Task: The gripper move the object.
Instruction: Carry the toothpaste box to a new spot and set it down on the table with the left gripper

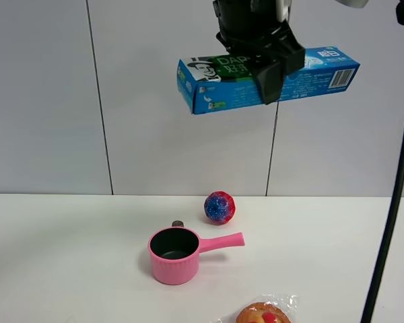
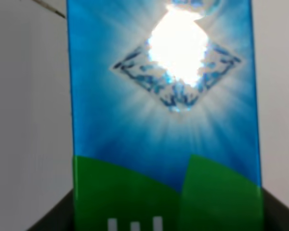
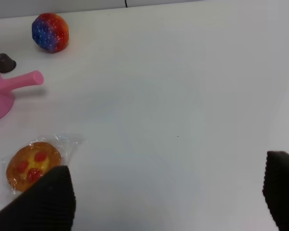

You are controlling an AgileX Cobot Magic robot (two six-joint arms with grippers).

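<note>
Sitting low in the centre of the exterior frame, the pink saucepan (image 1: pixel 172 271) stands upright on the white table (image 1: pixel 67 256), its handle pointing toward the right of the frame and its inside showing as a plain black lining. A small dark knob (image 1: pixel 178 223) lies just behind its rim; whether the two touch cannot be told. Above the handle's tip in the frame, and apart from the pan, rests a blue-and-red ball (image 1: pixel 219 207). At the bottom edge, right of centre, a clear plastic wrapper encloses a round golden pastry (image 1: pixel 264 314) with red spots. The toothpaste box (image 1: pixel 222 84) is nowhere near the table: it hangs high in the upper middle of the frame against the grey wall, lying nearly level with its left end a little lower and the barcode at its right end. The left gripper (image 1: pixel 266 74) is clenched across the box near its middle, one black finger crossing the front face. In the left wrist view the blue-and-green box fills most of the picture, with dark fingers (image 2: pixel 55 219) pressed at either long edge. The right gripper (image 3: pixel 168 168) is released: its two dark ribbed pads (image 3: pixel 43 199) stand wide apart above bare tabletop, with the wrapped pastry near one pad and touching neither
</note>
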